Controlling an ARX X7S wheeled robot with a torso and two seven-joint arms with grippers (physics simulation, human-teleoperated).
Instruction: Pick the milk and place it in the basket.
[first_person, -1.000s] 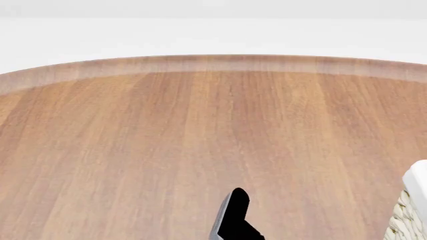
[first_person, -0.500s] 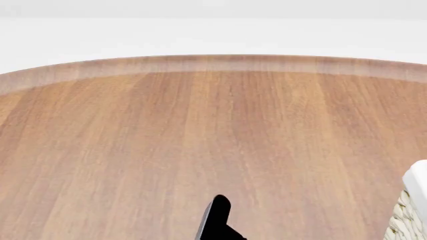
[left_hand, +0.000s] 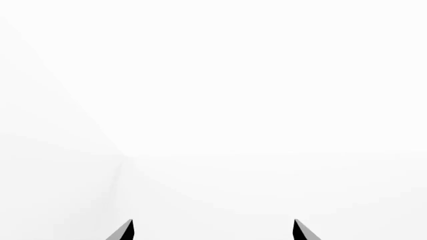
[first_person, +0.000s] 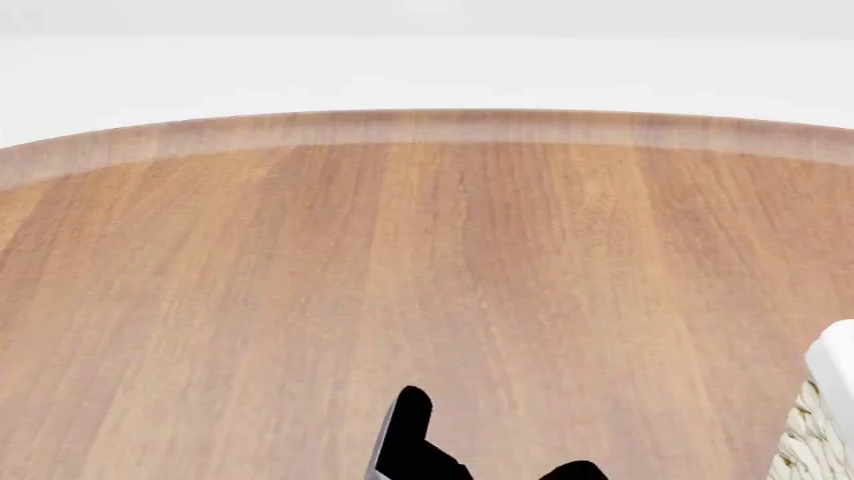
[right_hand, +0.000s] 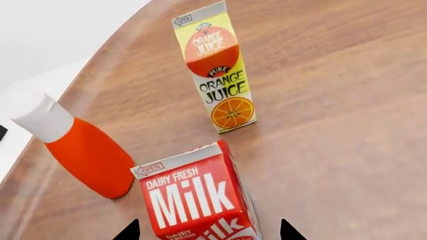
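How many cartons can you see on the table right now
2, both in the right wrist view: the milk between the open right gripper fingertips, the orange juice carton beyond it. Others may sit outside the views.

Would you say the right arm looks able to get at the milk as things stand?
Probably yes. In the right wrist view the milk stands between the open tips of the right pincer. The orange juice carton and orange bottle stand clear.

Bare simulated room: wooden table (first_person: 427, 260), blank white surroundings.
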